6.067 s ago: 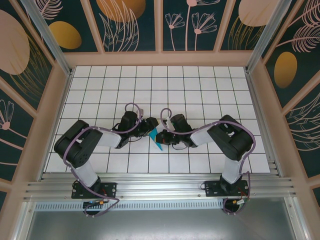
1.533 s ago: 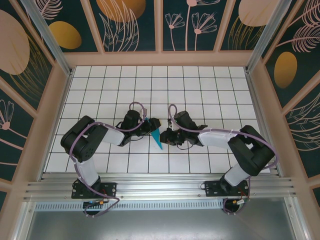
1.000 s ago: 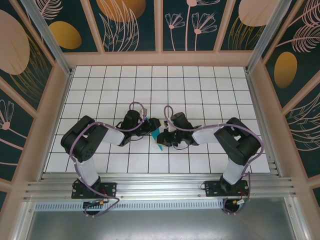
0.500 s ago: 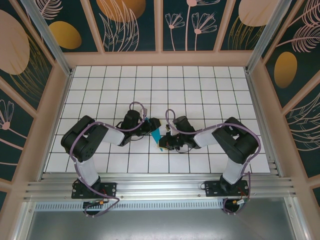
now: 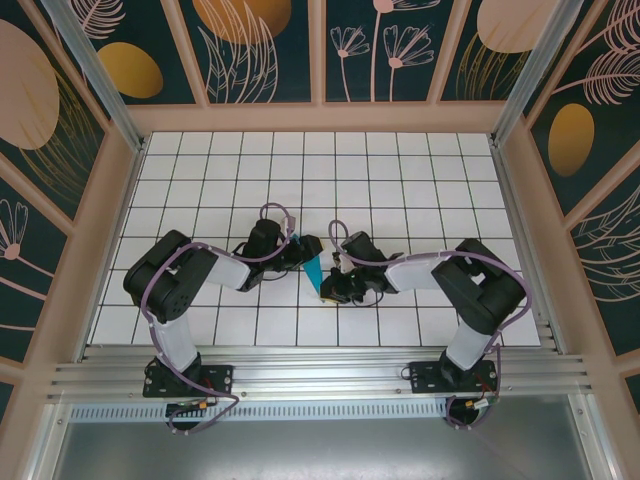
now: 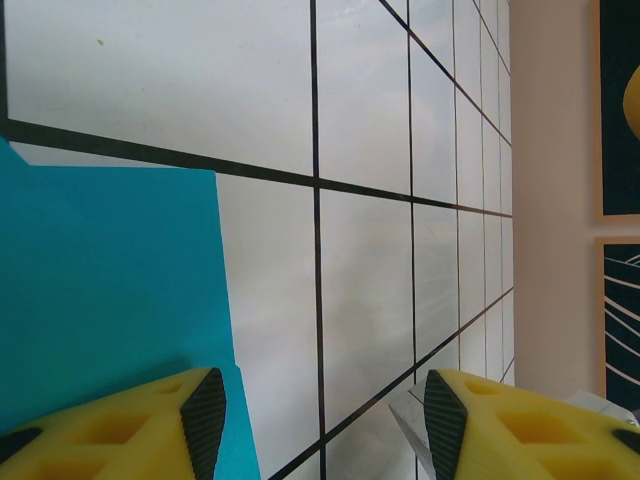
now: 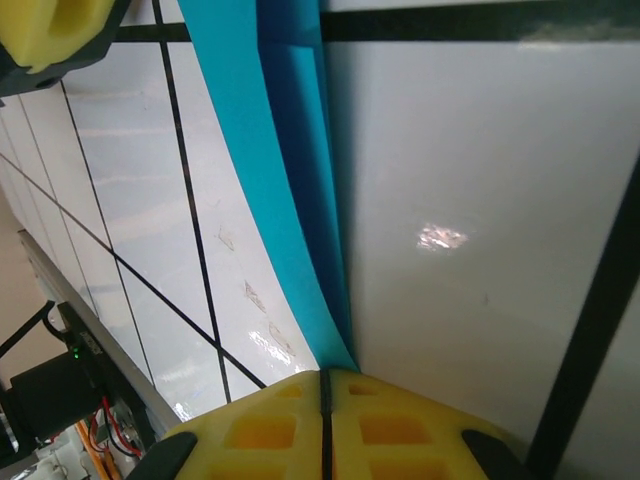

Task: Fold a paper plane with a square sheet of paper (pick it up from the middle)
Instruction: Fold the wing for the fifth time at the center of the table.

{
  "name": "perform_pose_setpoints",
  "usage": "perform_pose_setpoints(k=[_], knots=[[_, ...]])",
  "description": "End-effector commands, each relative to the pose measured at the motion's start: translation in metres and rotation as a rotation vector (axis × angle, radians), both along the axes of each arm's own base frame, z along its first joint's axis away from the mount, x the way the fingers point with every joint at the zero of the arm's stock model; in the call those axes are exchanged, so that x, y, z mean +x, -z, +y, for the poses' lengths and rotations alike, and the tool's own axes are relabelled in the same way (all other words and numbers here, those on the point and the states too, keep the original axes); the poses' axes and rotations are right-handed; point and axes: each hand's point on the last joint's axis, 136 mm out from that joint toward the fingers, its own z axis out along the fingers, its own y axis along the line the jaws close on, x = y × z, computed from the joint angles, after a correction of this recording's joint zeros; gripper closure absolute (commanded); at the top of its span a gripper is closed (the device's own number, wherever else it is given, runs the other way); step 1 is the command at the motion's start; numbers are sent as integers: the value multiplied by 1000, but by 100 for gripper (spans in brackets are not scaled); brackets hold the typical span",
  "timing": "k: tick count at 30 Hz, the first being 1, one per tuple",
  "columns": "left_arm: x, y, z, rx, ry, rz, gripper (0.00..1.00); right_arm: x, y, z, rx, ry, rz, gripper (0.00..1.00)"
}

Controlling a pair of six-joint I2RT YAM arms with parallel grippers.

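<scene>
The teal paper plane point(image 5: 313, 269) runs near-to-far between the arms, its near tip pinched in the closed right gripper point(image 7: 323, 375), its far end beside the half-open left gripper point(image 6: 322, 410).

We see a white tabletop point(image 5: 400, 160) ruled into square tiles by thin black lines, with a soft spot of glare point(image 7: 440, 237) on one tile in the right wrist view. Dark teal wall panels point(image 5: 260, 50) with orange ovals and pale line-drawn flowers stand around it in a pale pinkish frame point(image 5: 320, 117). Along the near edge run ribbed aluminium rails point(image 5: 320, 378).
</scene>
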Motion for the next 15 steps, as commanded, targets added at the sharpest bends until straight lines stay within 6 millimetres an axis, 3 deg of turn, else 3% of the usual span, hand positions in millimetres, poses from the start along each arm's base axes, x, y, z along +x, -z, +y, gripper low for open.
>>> perform_pose_setpoints(k=[1,3,6,10,12,15], knots=[[-21,59,24,152,-27,163,42,-28,42,-47,-274,16,101,91],[-21,60,23,151,-26,168,42,-22,28,-36,-214,10,72,91],[-22,61,23,153,-19,172,42,-9,-10,-10,-61,5,10,91],[-23,63,23,160,-9,175,42,13,-42,4,-16,37,-51,92],[-24,63,23,160,-9,177,42,21,-51,10,4,51,-72,92],[-24,63,22,153,-5,178,42,30,-45,15,13,71,-62,92]])
